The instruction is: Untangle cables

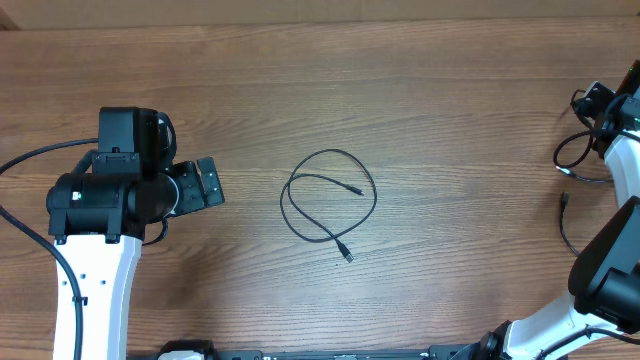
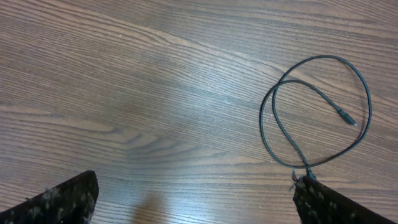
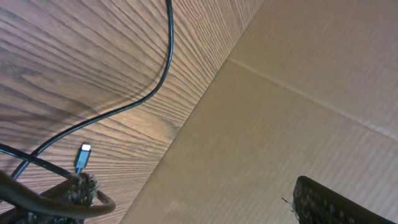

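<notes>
One thin black cable (image 1: 330, 200) lies in a loose loop at the middle of the table, both plug ends inside or near the loop. In the left wrist view that cable (image 2: 367, 106) lies ahead and to the right, its plug (image 2: 348, 118) free. My left gripper (image 1: 210, 183) (image 2: 196, 199) is open, left of the loop, with nothing between its fingers. At the far right edge more cables (image 1: 572, 160) curl beside the right arm. My right gripper (image 3: 193, 193) is open; a cable (image 3: 168, 56) with a small plug (image 3: 83, 155) lies by its left finger (image 3: 74, 190).
Cardboard runs along the table's right side, close in front of the right gripper. Thicker black wires (image 1: 30, 160) belong to the left arm. Another thin cord end (image 1: 563, 215) lies near the right arm's base.
</notes>
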`<state>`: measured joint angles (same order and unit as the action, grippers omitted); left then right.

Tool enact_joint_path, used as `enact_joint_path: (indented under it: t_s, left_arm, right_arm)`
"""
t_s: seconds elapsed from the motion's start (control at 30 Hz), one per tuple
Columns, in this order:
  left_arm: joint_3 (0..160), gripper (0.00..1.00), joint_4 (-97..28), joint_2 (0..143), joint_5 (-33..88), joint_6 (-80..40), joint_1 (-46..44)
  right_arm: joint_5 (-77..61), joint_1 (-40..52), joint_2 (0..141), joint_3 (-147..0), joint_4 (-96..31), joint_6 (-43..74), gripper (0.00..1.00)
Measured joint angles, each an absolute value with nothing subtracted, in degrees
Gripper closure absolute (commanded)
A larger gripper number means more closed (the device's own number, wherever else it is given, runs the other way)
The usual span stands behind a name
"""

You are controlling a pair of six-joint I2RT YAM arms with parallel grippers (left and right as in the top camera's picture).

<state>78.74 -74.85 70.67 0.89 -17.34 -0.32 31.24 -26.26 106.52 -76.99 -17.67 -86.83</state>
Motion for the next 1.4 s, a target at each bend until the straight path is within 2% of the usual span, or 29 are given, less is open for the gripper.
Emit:
enact_joint_path:
  t_s: [0.13, 0.27, 0.5, 0.77, 1.13, 1.4]
  left_arm:
    - [78.74, 0.0, -74.83, 70.67, 0.89, -17.34, -0.32]
    - [78.74, 0.01, -74.83, 70.67, 0.89, -17.34, -0.32]
    - [78.74, 0.0, -74.83, 70.67, 0.89, -17.34, -0.32]
    - [78.74, 0.0, -74.83, 70.67, 0.89, -17.34, -0.32]
    - [78.74, 0.01, -74.83, 70.67, 0.89, -17.34, -0.32]
    - [78.74, 0.0, -74.83, 70.7, 0.89, -17.34, -0.32]
  right_arm:
    - [28.86, -26.26, 106.52, -76.99, -20.08, -86.37, 0.0]
    - [21.56, -26.26, 106.52, -77.01, -27.66, -86.15, 0.0]
    - [-1.06, -26.26, 106.54, -76.84, -42.85, -88.25, 0.0]
    - [-25.85, -26.13, 106.54, -76.84, -48.62, -86.63, 0.0]
    - [-37.12, -22.55, 106.54, -76.84, -48.56, -67.57, 0.0]
    - [-38.0, -19.73, 106.54, -76.84, -47.0, -39.86, 0.0]
